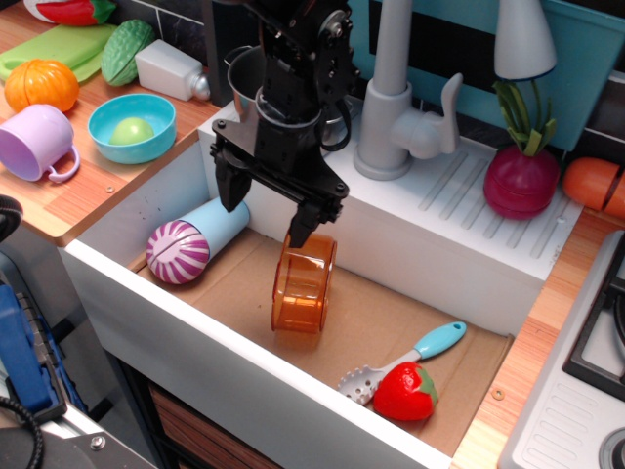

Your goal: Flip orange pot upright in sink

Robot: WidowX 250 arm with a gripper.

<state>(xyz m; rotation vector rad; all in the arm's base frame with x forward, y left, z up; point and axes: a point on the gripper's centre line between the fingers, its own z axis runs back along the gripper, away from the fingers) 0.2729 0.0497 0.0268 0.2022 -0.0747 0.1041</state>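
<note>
The orange pot (305,283) is a translucent orange cylinder lying on its side on the brown floor of the white sink (186,337), near the middle. My black gripper (266,217) hangs open above the sink floor, just up and left of the pot. Its right fingertip (298,231) is at the pot's upper rim; I cannot tell if it touches. Its left fingertip (230,195) is over the floor near a blue cup. Nothing is held.
A blue cup with a purple striped ball (192,241) lies at the sink's left. A spatula (405,360) and a strawberry (404,390) lie at the front right. A grey faucet (393,107) and a steel pot (246,78) stand behind the gripper.
</note>
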